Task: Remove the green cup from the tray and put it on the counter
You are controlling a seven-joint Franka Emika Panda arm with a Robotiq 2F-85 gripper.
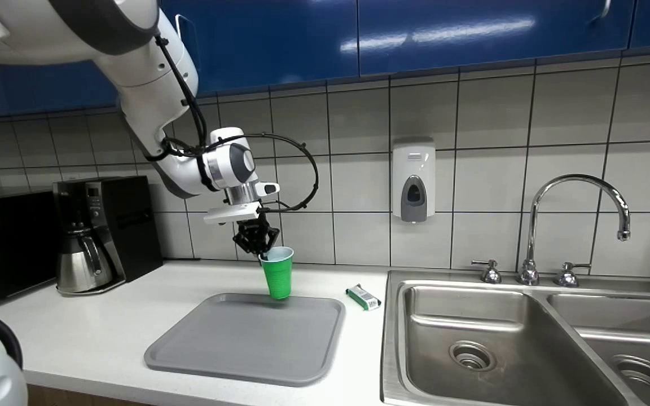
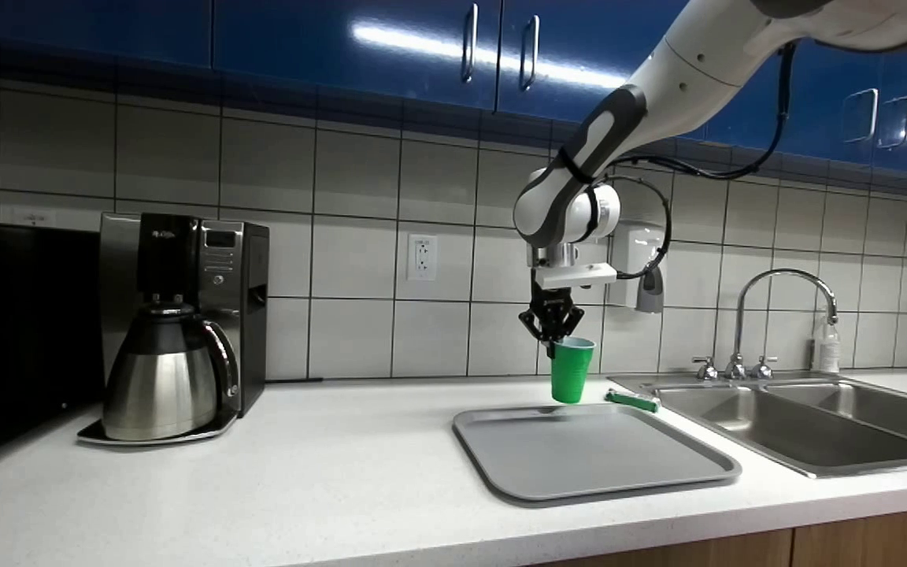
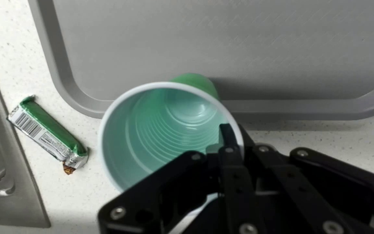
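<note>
While the gripper [image 2: 553, 347] pinches its rim, the green cup [image 1: 279, 277] hangs over the back edge of the tray [image 1: 235, 344].

From where I stand, the fingers [image 3: 228, 135] look nearly together, one inside the cup, one outside; the tray lies on the counter [image 2: 327, 472], near a wrapped bar [image 3: 47, 130].

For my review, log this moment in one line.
gripper: shut on green plastic cup | cup: aloft near wall-side edge of grey tray | placement on countertop: pending | snack bar: between tray and sink
</note>
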